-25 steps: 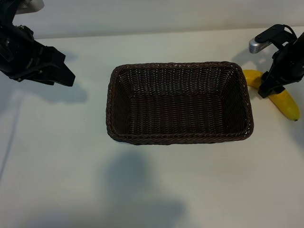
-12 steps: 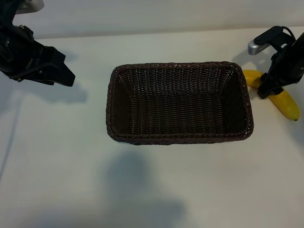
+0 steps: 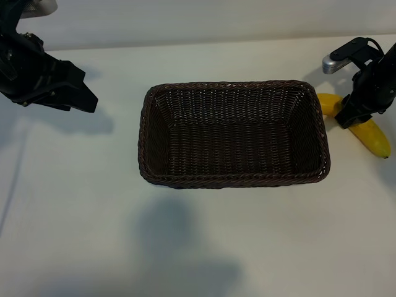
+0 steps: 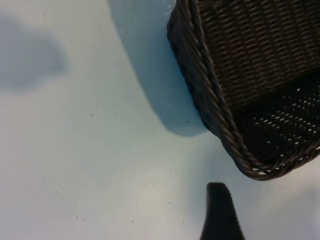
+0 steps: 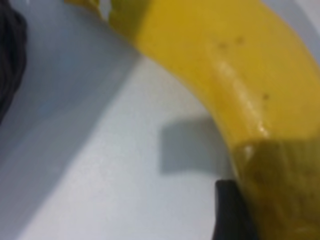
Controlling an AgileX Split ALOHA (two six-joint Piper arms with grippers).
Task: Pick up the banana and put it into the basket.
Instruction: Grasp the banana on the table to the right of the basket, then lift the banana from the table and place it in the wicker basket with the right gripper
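Note:
The yellow banana (image 3: 372, 137) lies on the table just right of the dark brown wicker basket (image 3: 232, 180), its stem end (image 3: 327, 103) near the basket's far right corner. My right gripper (image 3: 349, 117) is down over the banana's middle and hides part of it. The banana (image 5: 225, 65) fills the right wrist view at very close range. My left gripper (image 3: 83, 99) hangs open at the far left, well away from the basket, holding nothing. One of its fingers (image 4: 220, 215) shows above bare table near a basket corner (image 4: 210, 100).
The basket holds nothing. White table surface surrounds it, with wide room in front and to the left. The banana lies close to the table's right side in the exterior view.
The right arm has shifted slightly over the banana. The banana, the basket and the left arm have not moved.

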